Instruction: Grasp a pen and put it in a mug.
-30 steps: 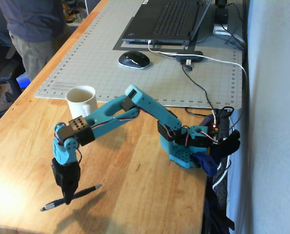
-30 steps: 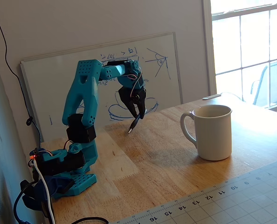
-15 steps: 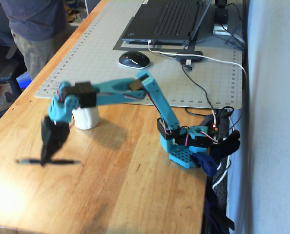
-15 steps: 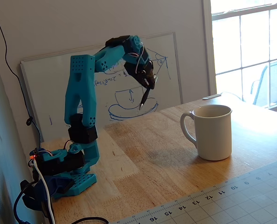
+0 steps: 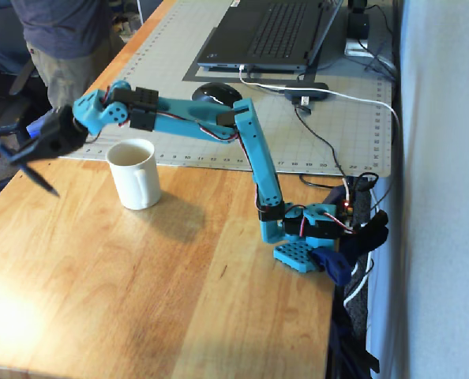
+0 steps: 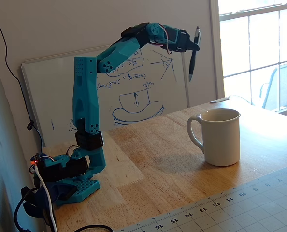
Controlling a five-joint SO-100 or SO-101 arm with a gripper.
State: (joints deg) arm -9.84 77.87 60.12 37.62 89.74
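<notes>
The black two-finger hand [image 6: 191, 47] of the teal plastic arm [image 6: 85, 96] is clamped on the slim dark blue pen with silvery ends [image 6: 193, 53], gripping it near its upper end so that most of the barrel hangs free below. In the fixed view from beside the arm the pen hangs close to upright, tip down, which suits a drop into an open vessel. The plain cream-white ceramic mug [image 6: 222, 137] stands upright on the pale wooden counter [image 6: 148, 174], mouth open, handle turned toward the arm's base. The pen is well above the rim and, in this view, left of the mouth rather than over it. In the fixed view from the front the hand [image 5: 41, 146] and pen [image 5: 31, 170] appear blurred, left of the mug [image 5: 136, 174] and clear of it. Judgement: transport step, with alignment over the mouth outstanding; release here would miss the mug.
</notes>
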